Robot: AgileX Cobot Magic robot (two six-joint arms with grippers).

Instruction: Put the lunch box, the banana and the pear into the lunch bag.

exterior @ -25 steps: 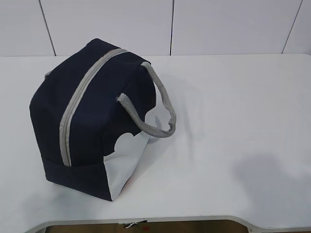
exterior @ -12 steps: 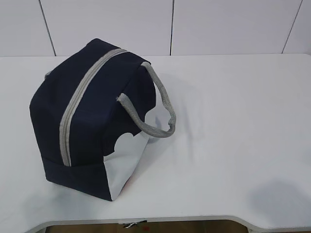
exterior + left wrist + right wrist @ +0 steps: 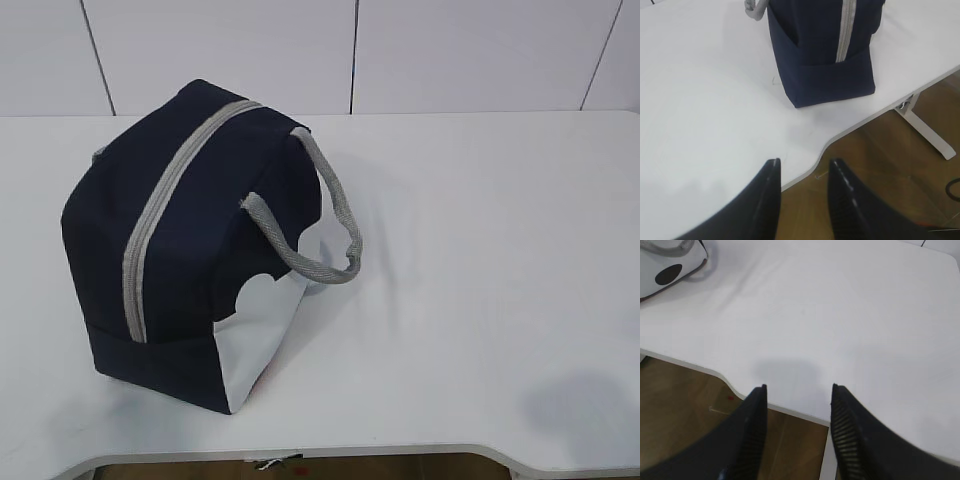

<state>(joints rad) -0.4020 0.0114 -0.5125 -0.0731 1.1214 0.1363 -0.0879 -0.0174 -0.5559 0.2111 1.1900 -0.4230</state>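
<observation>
The left gripper [image 3: 802, 167] is seen in its wrist view with its jaws parted and nothing between them; it hangs over the near table edge, with the bag [image 3: 822, 50] ahead of it and well apart. The right gripper [image 3: 797, 392] is likewise parted and empty, poised over the near edge on the other side, with only a corner of the bag visible at the far upper left of its view.

In the exterior view neither gripper is seen. The only change noted over the last second is a soft shadow on the table [image 3: 480, 250] at the lower right, which has slid toward the near edge and shrunk; the bag [image 3: 190, 250] has not shifted. It is judged from this that the right arm is drawing back from the table, and that no work on the bag is in hand.

One bag is counted, standing at the left of the table with its grey zipper [image 3: 165, 210] closed along the top and two strap handles visible. Of lunch box, banana and pear, none is seen in any view; whether they are inside the shut bag cannot be told. Two grippers are counted, both empty.
</observation>
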